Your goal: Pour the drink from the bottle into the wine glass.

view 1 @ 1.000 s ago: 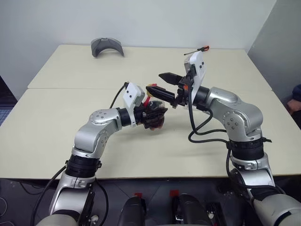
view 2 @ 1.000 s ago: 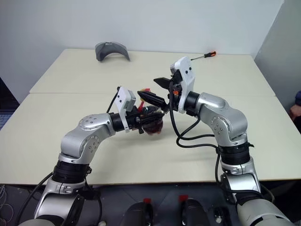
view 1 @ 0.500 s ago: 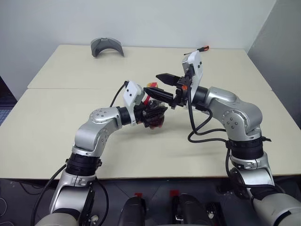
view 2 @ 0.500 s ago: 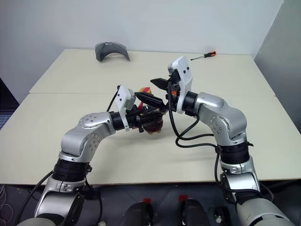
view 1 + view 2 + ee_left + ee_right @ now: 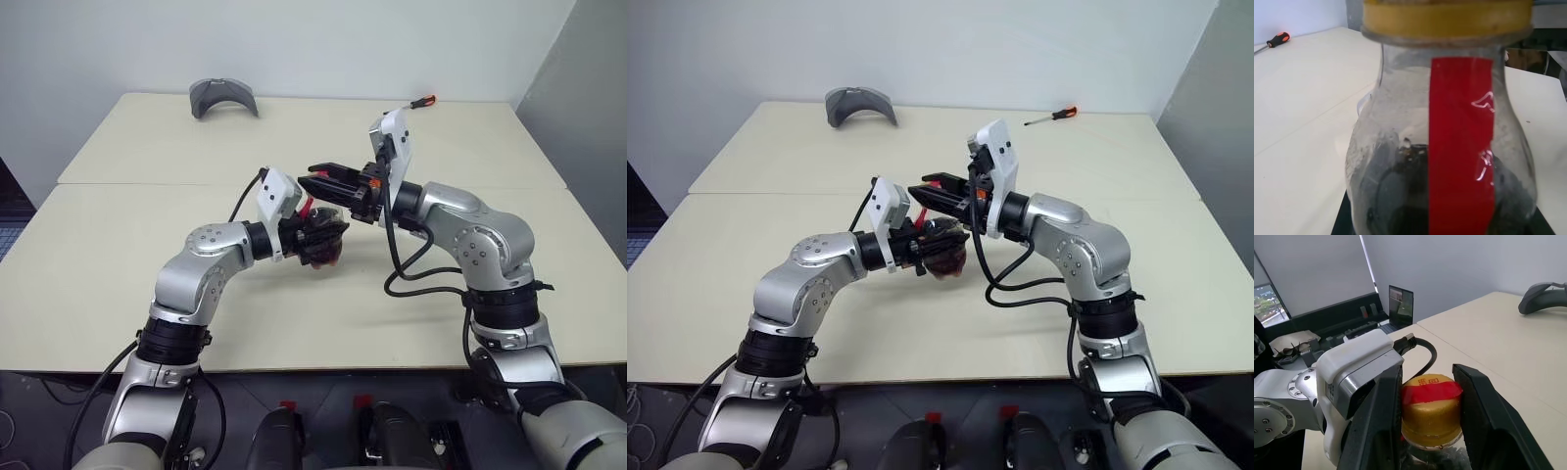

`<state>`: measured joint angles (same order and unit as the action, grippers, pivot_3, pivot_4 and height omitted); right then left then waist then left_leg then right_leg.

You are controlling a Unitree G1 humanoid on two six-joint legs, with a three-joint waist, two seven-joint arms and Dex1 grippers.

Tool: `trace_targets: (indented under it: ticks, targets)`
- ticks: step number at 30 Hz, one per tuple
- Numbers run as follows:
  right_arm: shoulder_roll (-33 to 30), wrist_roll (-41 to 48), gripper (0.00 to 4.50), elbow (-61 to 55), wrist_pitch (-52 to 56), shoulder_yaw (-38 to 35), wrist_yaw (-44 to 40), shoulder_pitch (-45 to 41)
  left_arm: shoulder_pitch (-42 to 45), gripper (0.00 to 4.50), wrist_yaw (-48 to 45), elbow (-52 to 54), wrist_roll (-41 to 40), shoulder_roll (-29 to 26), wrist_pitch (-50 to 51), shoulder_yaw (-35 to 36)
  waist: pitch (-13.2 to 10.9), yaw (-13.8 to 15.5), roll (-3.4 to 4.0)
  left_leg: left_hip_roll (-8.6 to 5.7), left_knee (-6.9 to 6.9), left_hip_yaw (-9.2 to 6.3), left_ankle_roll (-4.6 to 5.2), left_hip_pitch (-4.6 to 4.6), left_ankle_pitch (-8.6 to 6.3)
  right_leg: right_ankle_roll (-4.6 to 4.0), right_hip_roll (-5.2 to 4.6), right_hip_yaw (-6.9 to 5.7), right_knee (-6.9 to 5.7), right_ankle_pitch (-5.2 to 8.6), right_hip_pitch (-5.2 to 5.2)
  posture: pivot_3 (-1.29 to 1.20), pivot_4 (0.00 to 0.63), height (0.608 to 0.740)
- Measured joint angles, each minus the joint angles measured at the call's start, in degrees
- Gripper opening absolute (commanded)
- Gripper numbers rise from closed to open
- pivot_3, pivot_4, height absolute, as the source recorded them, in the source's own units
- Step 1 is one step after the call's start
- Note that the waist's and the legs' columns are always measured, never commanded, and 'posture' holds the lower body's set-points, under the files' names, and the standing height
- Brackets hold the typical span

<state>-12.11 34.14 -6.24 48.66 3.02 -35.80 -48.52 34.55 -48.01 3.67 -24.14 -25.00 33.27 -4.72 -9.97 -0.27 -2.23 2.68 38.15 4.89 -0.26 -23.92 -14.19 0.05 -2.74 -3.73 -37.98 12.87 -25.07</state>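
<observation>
The bottle (image 5: 321, 243), clear with a red label strip (image 5: 1462, 147), is held above the table's middle with my left gripper (image 5: 315, 235) shut around its bulbous body. The drink (image 5: 1400, 205) lies dark in the lower part of the bottle. Its yellow-and-red cap (image 5: 1431, 401) sits between the two black fingers of my right gripper (image 5: 318, 181), which reaches in from the right and presses on both sides of the cap. The wine glass shows in part behind the bottle.
The pale table (image 5: 118, 245) stretches wide on all sides. A grey curved object (image 5: 223, 98) lies at the back left. An orange-handled screwdriver (image 5: 411, 104) rests at the back right edge.
My right gripper's fingers, wide apart before, have closed in on the bottle's cap. The left arm and the bottle have kept still.
</observation>
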Motion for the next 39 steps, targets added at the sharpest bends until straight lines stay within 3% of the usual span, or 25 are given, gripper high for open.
trace_targets:
  ticks: [5, 16, 23, 32, 39]
  targets:
    - [-0.81, 0.99, 1.26, 0.0, 0.1, -0.28, -1.55, -0.01, -0.14, 1.43, -0.51, 0.79, -0.12, -0.18, 0.11, -0.08, 0.0, 0.0, 0.0, 0.0, -0.01, 0.0, 0.0, 0.0, 0.0, 0.0, 0.0, 0.0, 0.01, 0.0, 0.0, 0.0, 0.15, 0.74]
    - [-4.0, 7.27, 1.26, 0.0, 1.48, -0.58, -15.69, -0.63, -7.15, 1.43, -2.34, 14.88, -6.07, -3.6, 4.36, 1.18, -0.01, -0.05, 0.02, 0.01, -0.02, -0.05, 0.0, 0.01, 0.0, 0.06, 0.0, 0.03, 0.01, 0.04, 0.01, 0.0, 0.15, 0.74]
    - [-4.74, 7.49, 1.26, 0.02, 2.09, -0.45, -19.26, -2.06, -7.42, 1.43, -1.64, 17.73, -7.76, -3.57, 5.98, 1.73, -0.01, 0.0, 0.02, 0.01, 0.0, -0.06, 0.01, 0.02, 0.0, 0.15, 0.01, 0.04, 0.0, 0.1, 0.02, 0.0, 0.15, 0.74]
    - [-4.13, 7.59, 4.32, -0.27, 2.03, -0.22, -18.03, -2.21, -7.54, 1.43, -1.33, 17.67, -8.54, -3.52, 6.2, 0.49, -0.02, 0.02, 0.02, 0.0, 0.0, -0.06, 0.01, 0.01, 0.0, 0.04, 0.01, 0.03, 0.01, 0.03, 0.02, 0.0, 0.15, 0.74]
    - [-3.03, 11.63, 4.46, -7.64, 5.45, -2.46, -10.62, -0.24, -6.74, 1.43, 3.81, 14.53, -8.37, -1.66, 6.78, 0.59, -0.02, 0.06, 0.03, 0.01, -0.01, -0.07, 0.01, 0.0, 0.0, 0.04, 0.0, 0.03, 0.02, 0.03, 0.03, 0.0, 0.15, 0.74]
